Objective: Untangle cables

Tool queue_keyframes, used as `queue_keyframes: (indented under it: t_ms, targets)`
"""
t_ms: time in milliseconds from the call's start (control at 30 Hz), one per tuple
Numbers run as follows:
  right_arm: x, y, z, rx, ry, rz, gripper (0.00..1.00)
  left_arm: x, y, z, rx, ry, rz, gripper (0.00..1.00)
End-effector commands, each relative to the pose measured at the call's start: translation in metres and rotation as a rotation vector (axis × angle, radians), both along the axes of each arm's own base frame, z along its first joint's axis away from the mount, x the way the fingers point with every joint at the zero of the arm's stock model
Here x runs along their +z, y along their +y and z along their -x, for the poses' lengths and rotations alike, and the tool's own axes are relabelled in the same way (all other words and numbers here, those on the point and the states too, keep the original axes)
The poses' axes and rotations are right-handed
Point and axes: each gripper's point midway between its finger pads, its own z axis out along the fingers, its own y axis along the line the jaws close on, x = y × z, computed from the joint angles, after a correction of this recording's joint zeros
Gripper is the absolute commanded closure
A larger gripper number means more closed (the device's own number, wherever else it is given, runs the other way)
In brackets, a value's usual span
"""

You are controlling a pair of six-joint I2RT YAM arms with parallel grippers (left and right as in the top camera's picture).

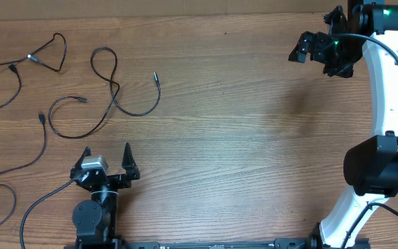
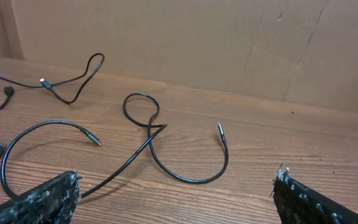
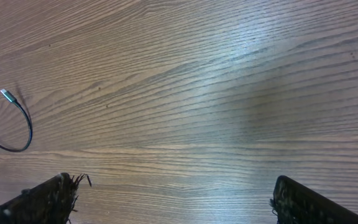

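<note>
Overhead: the cables [image 1: 115, 86] lie at the upper left of the frame. They are mostly spread apart, and some run off the left edge. The left claw [image 1: 107, 149] and right claw [image 1: 298, 47] both gape wide and empty.

Left wrist: one loop [image 2: 151, 126] crosses itself and probably needs undoing.

Right wrist: only a plug [image 3: 5, 94] shows, at the left of the frame.
</note>
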Motion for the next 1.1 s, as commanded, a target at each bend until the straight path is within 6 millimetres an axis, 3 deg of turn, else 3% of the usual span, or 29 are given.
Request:
queue_keyframes:
  t_ms: [0, 400, 500, 667, 867, 967, 1067]
  targets:
    - [0.015, -0.001, -0.001, -0.001, -0.044, 0.007, 0.00, 0.000, -0.001, 0.000, -0.011, -0.006, -0.021, 0.00]
    - [0.008, -0.002, 0.002, -0.004, -0.022, 0.005, 0.00, 0.000, -0.001, 0.000, -0.011, -0.006, -0.021, 0.01]
    - [0.016, 0.003, 0.007, 0.005, -0.036, 0.006, 0.00, 0.000, -0.001, 0.000, -0.011, -0.006, -0.021, 0.00]
    - [0.048, 0.004, 0.021, 0.006, -0.110, 0.012, 0.00, 0.000, -0.001, 0.000, -0.011, -0.006, -0.021, 0.01]
    - [0.104, 0.006, 0.045, 0.006, -0.254, 0.024, 0.00, 0.000, -0.001, 0.000, -0.011, -0.006, -0.021, 0.00]
    - [0.132, 0.008, 0.067, 0.006, -0.316, 0.029, 0.00, 0.000, -0.001, 0.000, -0.011, -0.006, -0.021, 0.01]
    - [0.149, 0.011, 0.110, 0.006, -0.300, 0.027, 0.00, 0.000, -0.001, 0.000, -0.011, -0.006, -0.021, 0.00]
